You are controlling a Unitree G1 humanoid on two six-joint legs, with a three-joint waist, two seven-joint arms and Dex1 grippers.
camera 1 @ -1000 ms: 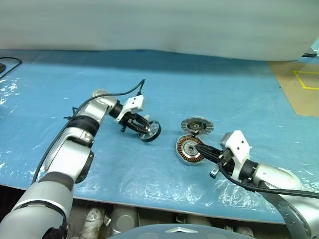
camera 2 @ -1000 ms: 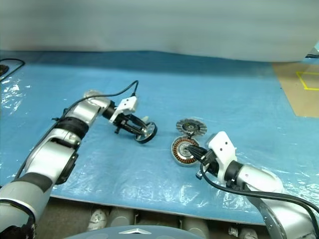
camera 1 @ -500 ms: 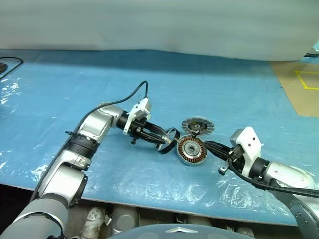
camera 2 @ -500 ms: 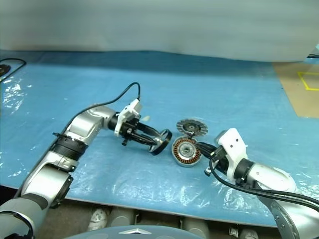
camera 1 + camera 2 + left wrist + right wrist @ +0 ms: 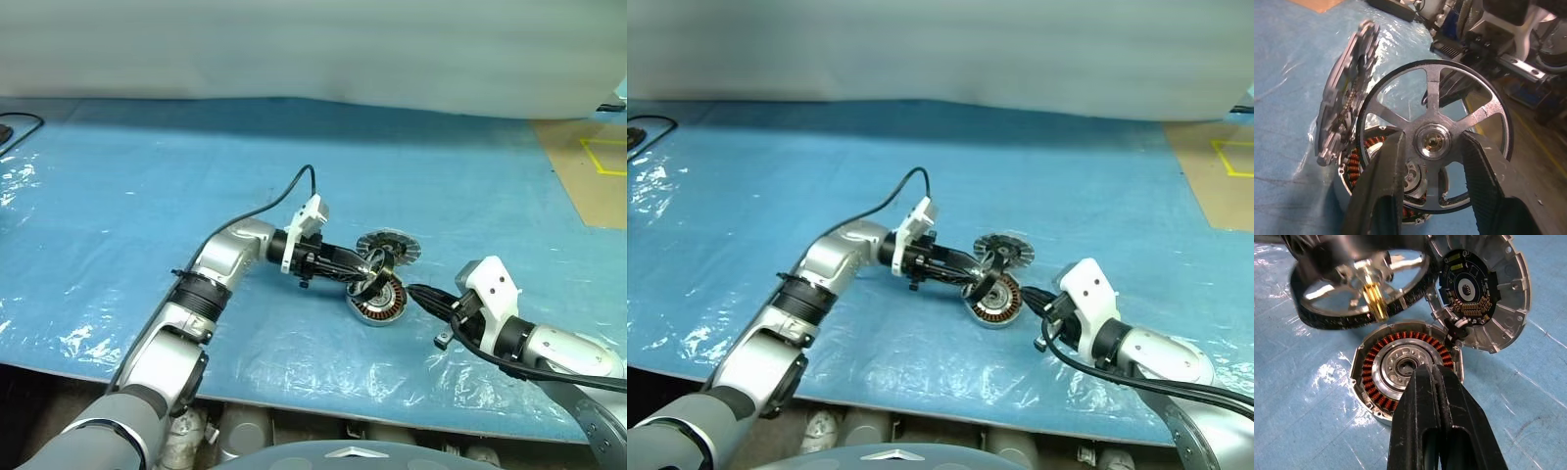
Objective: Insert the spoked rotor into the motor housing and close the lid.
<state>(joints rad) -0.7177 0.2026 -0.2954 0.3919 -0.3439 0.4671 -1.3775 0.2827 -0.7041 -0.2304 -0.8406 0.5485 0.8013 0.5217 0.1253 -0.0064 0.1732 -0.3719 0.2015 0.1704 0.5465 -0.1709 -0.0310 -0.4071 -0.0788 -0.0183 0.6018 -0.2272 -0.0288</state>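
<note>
Left gripper part open, clamped on rotor by its hub spokes, poised just above housing. Rotor rigid metal, probably light; open spokes thin, so hub grip looks soundest; brass shaft needs lining up with housing bore. Housing flat on blue sheet, mid-table toward near edge; windings likely delicate. Lid touching housing's far side, tilted. Right gripper shut, empty, tip over housing rim. Wide bare sheet leftward; much room rightward too, around right arm.
</note>
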